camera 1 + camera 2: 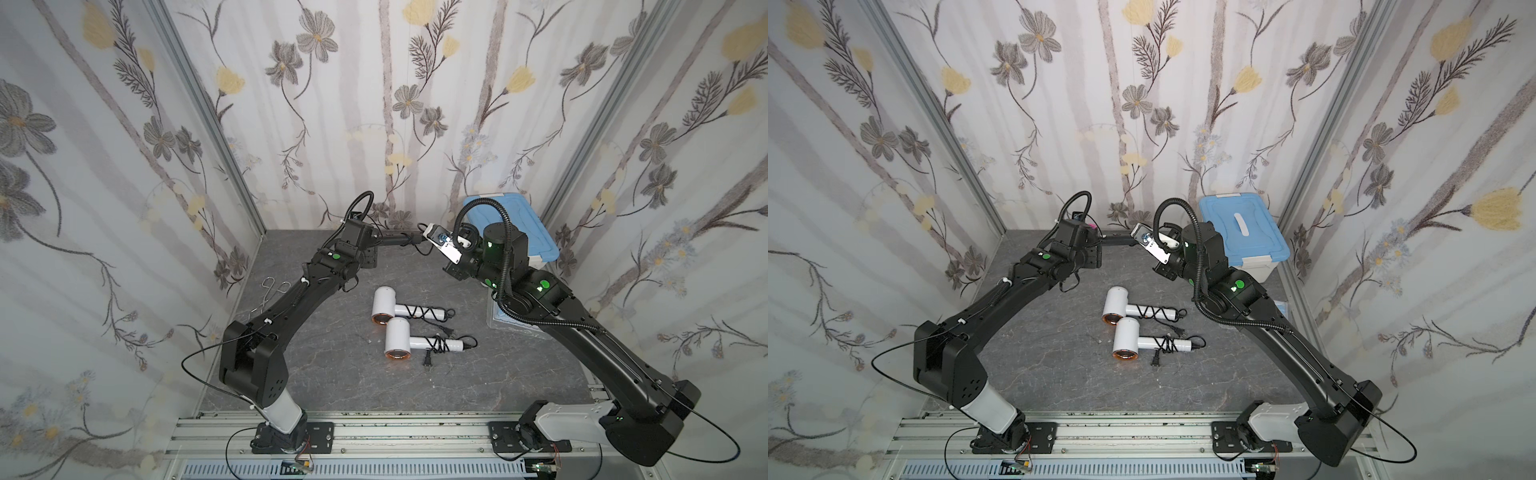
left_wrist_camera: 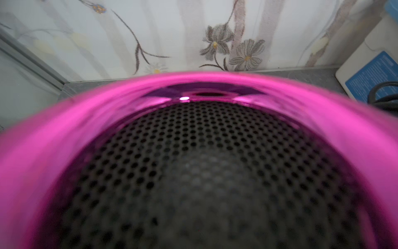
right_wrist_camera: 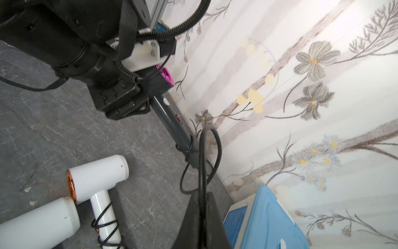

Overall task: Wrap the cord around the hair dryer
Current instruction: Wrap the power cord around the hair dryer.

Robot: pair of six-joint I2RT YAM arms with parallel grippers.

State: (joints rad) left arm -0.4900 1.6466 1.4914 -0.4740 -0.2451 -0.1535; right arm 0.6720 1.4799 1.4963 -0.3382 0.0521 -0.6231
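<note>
A dark grey hair dryer (image 3: 170,116) with a pink rim (image 2: 64,120) and black mesh is held level above the back of the table. My left gripper (image 1: 363,241) is shut on its head, and its handle (image 1: 1117,240) points toward the right arm. In the left wrist view the dryer's end fills the picture and hides the jaws. The black cord (image 3: 217,151) leaves the handle's end, makes a turn round it and loops free. My right gripper (image 3: 202,207) is shut on that cord just beyond the handle's end.
Two white hair dryers (image 1: 388,305) (image 1: 399,340) lie mid-table with black cords wound on their handles; a plug (image 1: 427,360) lies beside the nearer one. A blue-lidded bin (image 1: 1241,228) stands back right. Metal tongs (image 1: 270,291) lie at the left.
</note>
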